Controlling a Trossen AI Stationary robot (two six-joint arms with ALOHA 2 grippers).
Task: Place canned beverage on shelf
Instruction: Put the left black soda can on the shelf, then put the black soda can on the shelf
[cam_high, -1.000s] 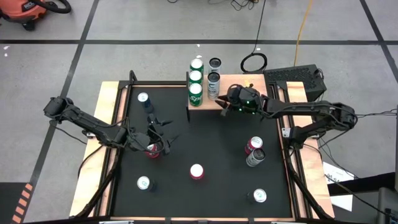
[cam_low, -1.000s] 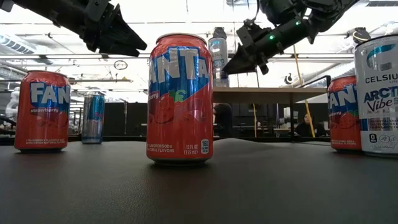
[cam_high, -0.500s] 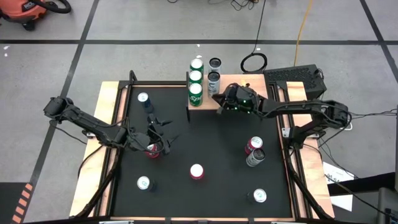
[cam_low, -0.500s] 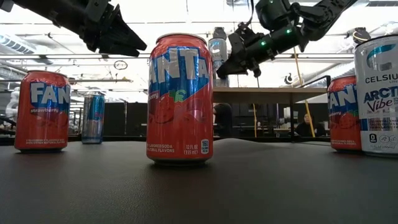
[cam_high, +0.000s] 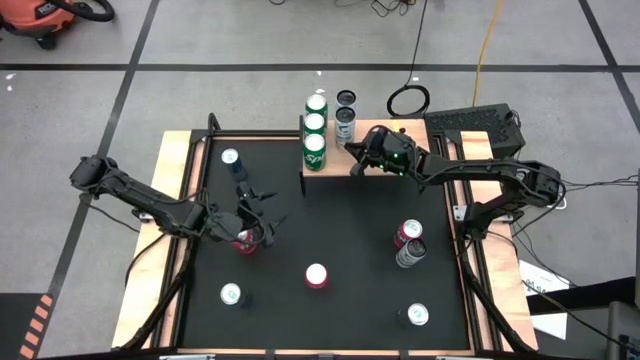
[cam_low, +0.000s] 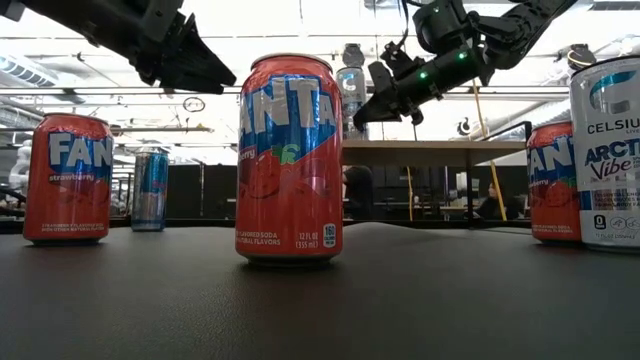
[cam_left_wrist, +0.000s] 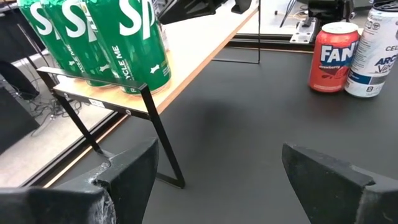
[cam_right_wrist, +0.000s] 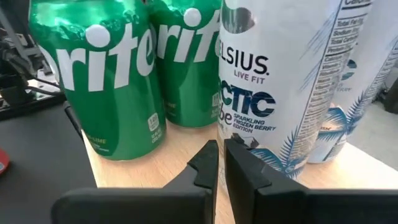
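High view: we find the shelf (cam_high: 335, 160), a light wood plank on thin black legs, at the far edge of the black surface (cam_high: 330, 230). On it stand three green cans (cam_high: 315, 130) in a row running front to back, and beside them two tall white cans (cam_high: 345, 118), one behind the other.

We note the right hand (cam_high: 352, 155) over the shelf's front part, just in front of the nearer white can. In the right wrist view its two fingers (cam_right_wrist: 205, 165) are clenched together with nothing between them, their tips pointing at the base of the white can (cam_right_wrist: 280, 87), with green cans (cam_right_wrist: 99, 74) alongside on the wood.

We note the left hand (cam_high: 262, 222) over the left part of the surface, above a red can (cam_high: 244, 240). In the left wrist view its fingers (cam_left_wrist: 134, 168) stand wide apart, released, and hold nothing; that view looks towards the shelf leg (cam_left_wrist: 163, 140).

We also record cans on the surface away from the shelf: a blue can (cam_high: 231, 160) at far left, a red can (cam_high: 316, 275) at centre, a red can (cam_high: 408, 234) touching a white can (cam_high: 411, 252) at right, and two more cans (cam_high: 231, 294) at the near edge, the other at (cam_high: 417, 314).
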